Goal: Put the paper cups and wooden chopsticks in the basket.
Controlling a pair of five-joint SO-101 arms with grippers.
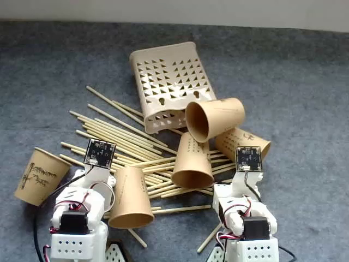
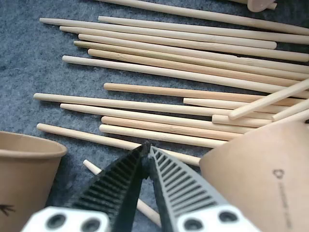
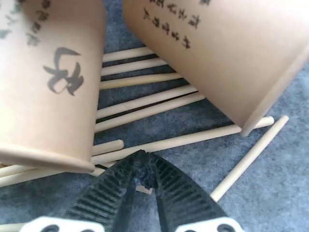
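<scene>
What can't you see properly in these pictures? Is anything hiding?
- High view: the basket lies with its holed wall up, hiding whatever is beneath it.
- High view: many chopsticks run under the cups, so they can't be counted.
- Right wrist view: two cups are cut off by the picture's edge.
- Left wrist view: the left tool covers part of one chopstick.

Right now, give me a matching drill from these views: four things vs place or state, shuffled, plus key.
Things:
1 basket
2 chopsticks
3 cup with the plant drawing
4 left end effector

Place or state:
a shut, tips over the chopsticks
b leftmost, on its side
c at the far side, triangular holes
d scattered in a loose pile

Pairs: 1-c, 2-d, 3-b, 4-a
</scene>
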